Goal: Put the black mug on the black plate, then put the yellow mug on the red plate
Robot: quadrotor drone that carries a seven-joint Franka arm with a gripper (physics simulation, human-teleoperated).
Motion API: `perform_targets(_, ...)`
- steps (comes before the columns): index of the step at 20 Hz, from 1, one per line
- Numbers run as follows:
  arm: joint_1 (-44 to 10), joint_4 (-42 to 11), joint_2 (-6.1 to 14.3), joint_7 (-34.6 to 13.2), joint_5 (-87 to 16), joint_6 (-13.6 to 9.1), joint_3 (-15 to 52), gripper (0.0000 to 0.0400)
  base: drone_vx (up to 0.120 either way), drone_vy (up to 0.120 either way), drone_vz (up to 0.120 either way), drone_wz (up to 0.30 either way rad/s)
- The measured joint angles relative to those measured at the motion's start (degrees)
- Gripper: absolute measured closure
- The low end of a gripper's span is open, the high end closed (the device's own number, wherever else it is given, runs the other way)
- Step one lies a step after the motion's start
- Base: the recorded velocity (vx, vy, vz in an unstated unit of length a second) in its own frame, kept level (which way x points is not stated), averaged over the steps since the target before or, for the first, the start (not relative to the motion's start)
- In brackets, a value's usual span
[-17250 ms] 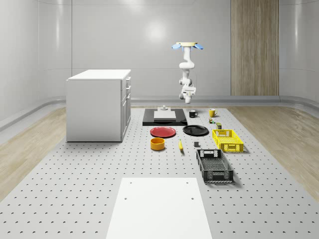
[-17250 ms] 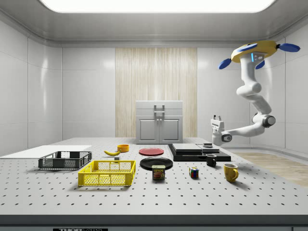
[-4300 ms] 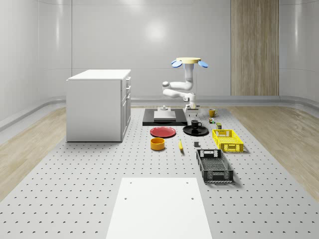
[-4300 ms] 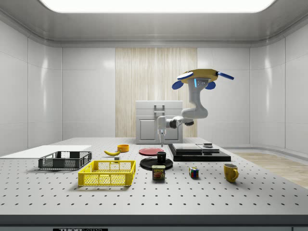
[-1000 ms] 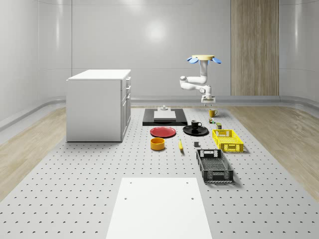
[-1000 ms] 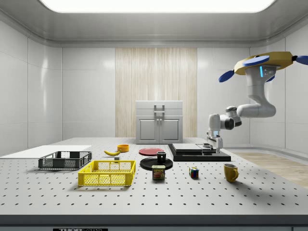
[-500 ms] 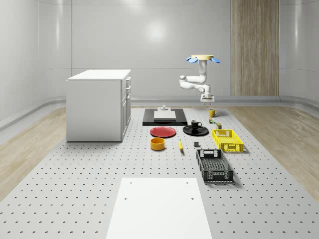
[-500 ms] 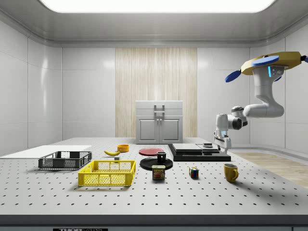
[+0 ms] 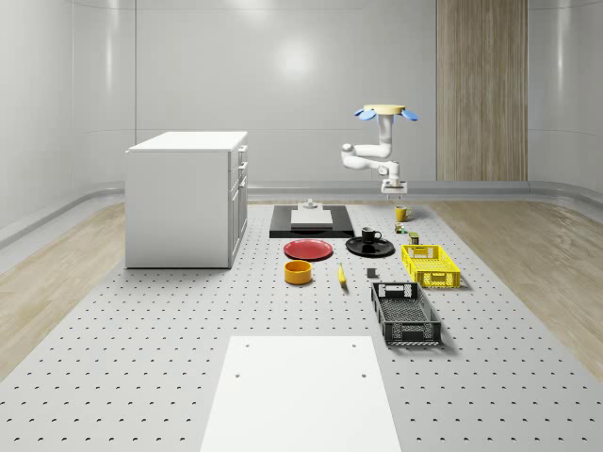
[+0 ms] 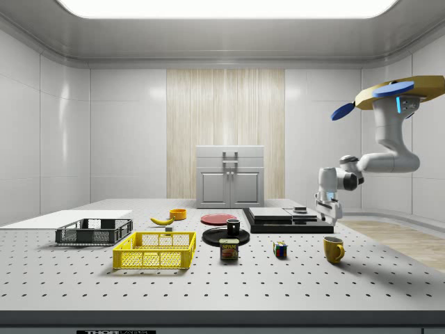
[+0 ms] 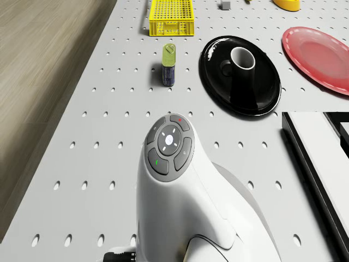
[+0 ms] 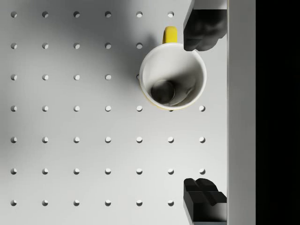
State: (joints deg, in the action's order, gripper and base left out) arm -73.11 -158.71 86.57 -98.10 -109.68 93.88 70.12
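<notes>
Already the black mug (image 9: 370, 234) stands upright on the black plate (image 9: 381, 249), its handle toward the whole-scene view's right; the drone view looks down into it (image 11: 241, 59) near the plate's (image 11: 218, 87) middle. Beside that plate, toward the whole-scene view's left, lies the red plate (image 9: 308, 250), bare. The yellow mug (image 10: 333, 249) stands upright on the table (image 10: 292, 285), well apart from both plates, at the side view's right; in the whole-scene view it (image 9: 400, 214) sits behind the yellow crate (image 9: 431, 266).

The drone (image 10: 389, 91) hovers high in the air above the table's far end, near the side view's right edge, with the arm bent down and back toward the mug. The gripper (image 10: 329, 214) hangs pointing downward, above the yellow mug and a little toward the side view's left of it, clear of the table. In the wrist view the mug (image 12: 172, 83) lies below the gripper (image 12: 202, 117), upright, its handle beside one fingertip (image 12: 200, 29), the other fingertip (image 12: 202, 199) well beyond the mug's far side. The jaws stand wide open and hold nothing.

A can (image 11: 169, 64) lies on the table near the black plate. Toward the whole-scene view's left stands a white cabinet (image 9: 187, 198).
</notes>
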Motion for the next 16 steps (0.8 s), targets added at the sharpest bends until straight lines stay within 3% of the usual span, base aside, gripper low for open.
perform_targets(6,0.0,0.01,0.0,0.0,-0.02,0.01,-0.02,0.0,0.0,0.0,-0.1,0.0)
perform_targets(16,-1.62,1.36,-0.57,-0.87,-3.51,1.23,-3.64,0.0,0.0,0.0,0.0,0.0)
